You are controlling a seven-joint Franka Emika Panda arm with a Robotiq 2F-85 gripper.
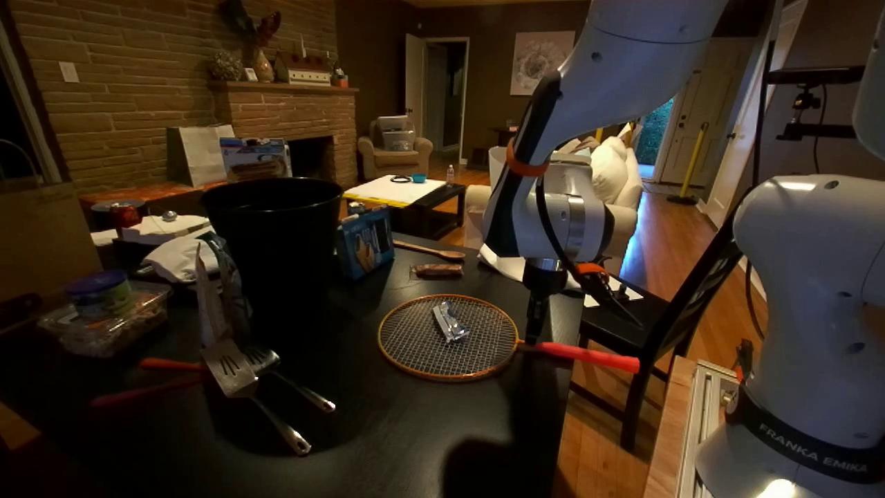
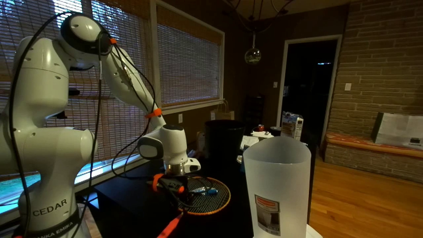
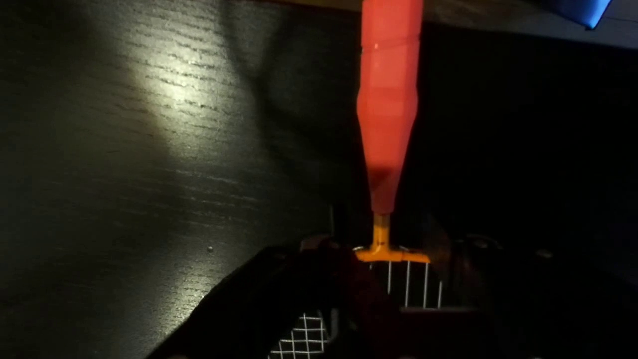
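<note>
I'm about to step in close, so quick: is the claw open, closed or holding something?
Claw: open, jaws apart on either side of the racket's neck, with no grip visible.

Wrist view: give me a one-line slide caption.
Open gripper at the orange throat of a racket, the red handle reaching the picture's top edge.

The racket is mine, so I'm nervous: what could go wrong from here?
The silver packet lies on the racket and might slide off if it tilts. The handle juts past the table edge, so a bump could tip the racket. The gripper straddles the racket's throat; a sideways move could drag it.
</note>
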